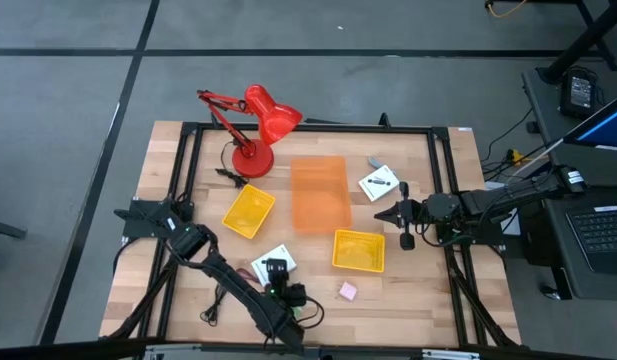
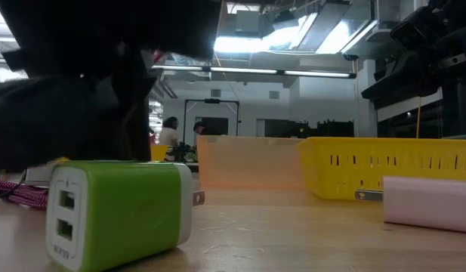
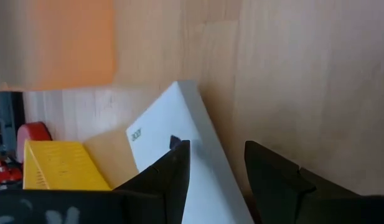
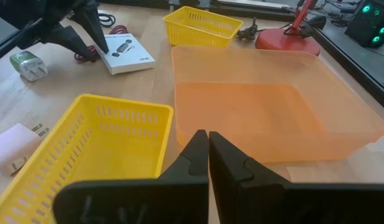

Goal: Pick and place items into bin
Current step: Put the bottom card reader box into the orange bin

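Near the table's front edge, the white box is straddled by the open left gripper; seemingly nothing is binned yet.

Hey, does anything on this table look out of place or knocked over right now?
Only the red desk lamp stands out, but it is standing upright on the table's far side, beside the orange bin. Nothing looks spilled or damaged.

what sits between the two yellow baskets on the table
In the high view, the orange bin lies between the yellow basket on the left and the yellow basket on the right, its near end reaching into the gap.
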